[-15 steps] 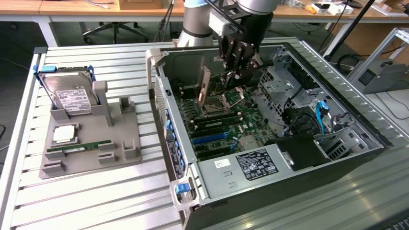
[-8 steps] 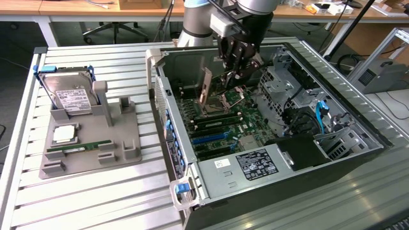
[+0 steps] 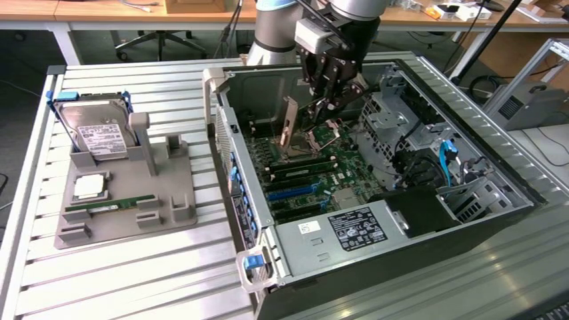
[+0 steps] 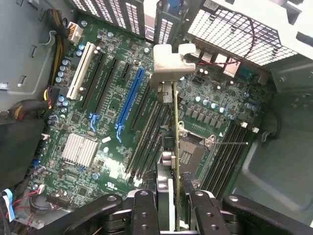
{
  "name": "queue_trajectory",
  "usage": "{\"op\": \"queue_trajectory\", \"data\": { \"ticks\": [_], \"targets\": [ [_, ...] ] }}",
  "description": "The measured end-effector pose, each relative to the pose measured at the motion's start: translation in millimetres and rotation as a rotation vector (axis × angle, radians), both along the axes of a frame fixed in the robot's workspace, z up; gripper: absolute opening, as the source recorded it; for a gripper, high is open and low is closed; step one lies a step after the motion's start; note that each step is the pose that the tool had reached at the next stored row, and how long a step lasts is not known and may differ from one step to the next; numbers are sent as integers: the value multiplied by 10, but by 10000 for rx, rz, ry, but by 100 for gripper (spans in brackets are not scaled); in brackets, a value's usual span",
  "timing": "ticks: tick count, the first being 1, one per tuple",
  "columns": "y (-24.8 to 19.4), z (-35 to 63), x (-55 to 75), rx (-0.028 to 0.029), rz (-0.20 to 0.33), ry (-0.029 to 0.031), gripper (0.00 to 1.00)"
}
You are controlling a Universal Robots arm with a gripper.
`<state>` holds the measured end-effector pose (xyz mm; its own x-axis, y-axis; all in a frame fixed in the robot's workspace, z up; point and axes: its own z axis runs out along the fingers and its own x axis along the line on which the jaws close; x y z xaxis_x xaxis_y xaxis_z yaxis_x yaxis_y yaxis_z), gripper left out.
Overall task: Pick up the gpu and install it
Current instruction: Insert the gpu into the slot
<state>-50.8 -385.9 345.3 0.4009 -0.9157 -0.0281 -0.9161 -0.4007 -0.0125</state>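
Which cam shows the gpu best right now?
Wrist view: the gpu runs edge-on from the gripper out over the motherboard, unobstructed. The exterior view shows it as a narrow strip under the gripper, inside the case.

The hand is black; the gpu shows a thin green edge and a cream-white bracket. The motherboard is dark green, striped with black slots — one blue slot, one white slot. On the silvery ribbed worktop the hard drive is silver with a white label, the memory stick green, their holder plain grey — blue clips on the dark case.
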Motion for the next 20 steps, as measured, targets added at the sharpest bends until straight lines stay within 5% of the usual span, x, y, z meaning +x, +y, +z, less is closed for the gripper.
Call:
{"op": "queue_trajectory", "data": {
  "ticks": [20],
  "targets": [
    [0,-3,0,0,1687,0,30]
  ]
}}
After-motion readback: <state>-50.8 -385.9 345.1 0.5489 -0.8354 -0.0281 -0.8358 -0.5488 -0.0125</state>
